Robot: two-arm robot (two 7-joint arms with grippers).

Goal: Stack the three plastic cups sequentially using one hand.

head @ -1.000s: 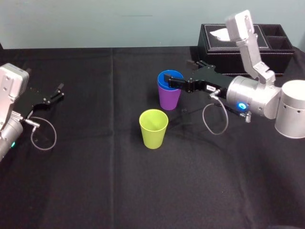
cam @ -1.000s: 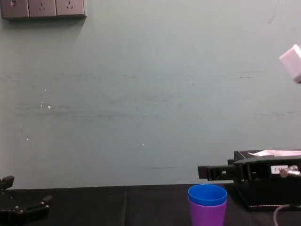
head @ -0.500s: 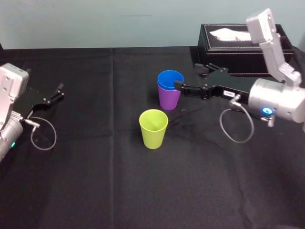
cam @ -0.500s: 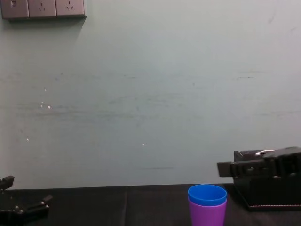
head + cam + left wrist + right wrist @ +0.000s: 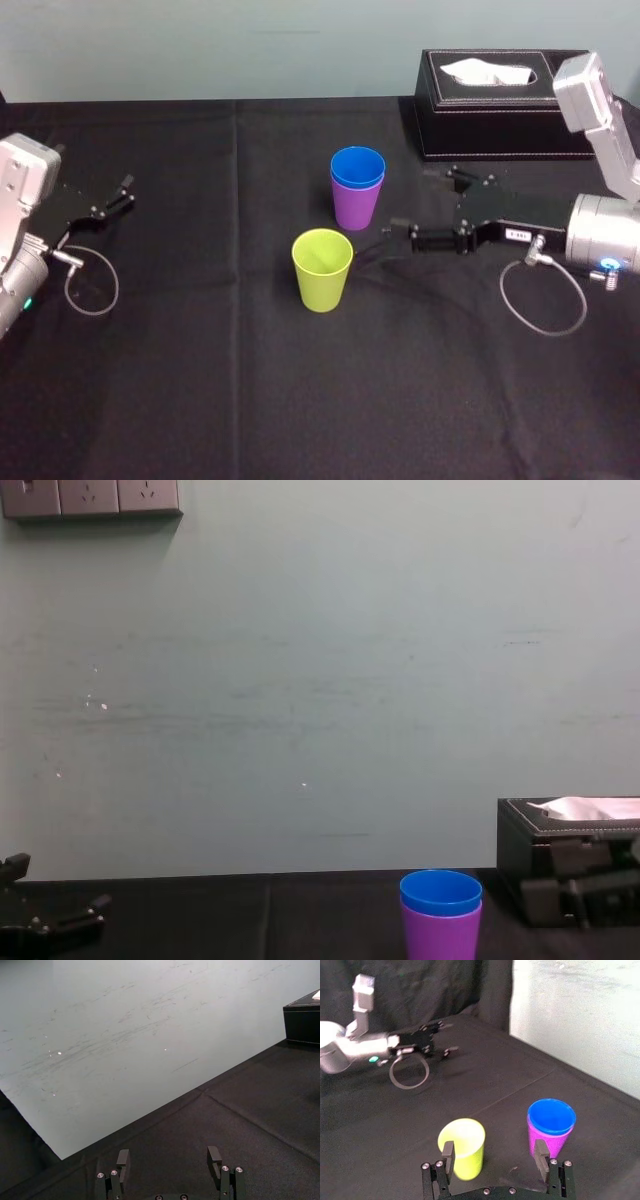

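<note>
- The left gripper [image 5: 122,192] sits parked at the far left of the table [image 5: 200,400], well apart from all the cups; the left wrist view shows its fingers [image 5: 122,1157] spread wide with nothing between them. In the chest view it is a dark shape low at the edge, hard to make out against the black cloth.
- The yellow-green cup [image 5: 322,270] stands upright and alone, mouth up, nearer the robot than the other two.
- The blue cup [image 5: 357,167] sits nested inside the purple cup [image 5: 355,208], so only its rim band and inside show (the rest is hidden by the purple wall). The chest view cuts off the purple cup's base at its lower edge.
- The right gripper [image 5: 400,233] lies low to the right of the yellow-green cup and of the stacked pair, touching neither; whether it rests on the cloth cannot be told. Its fingers [image 5: 448,1152] are wide apart and empty, as the right wrist view shows.
- A black tissue box [image 5: 495,105] stands at the back right.
</note>
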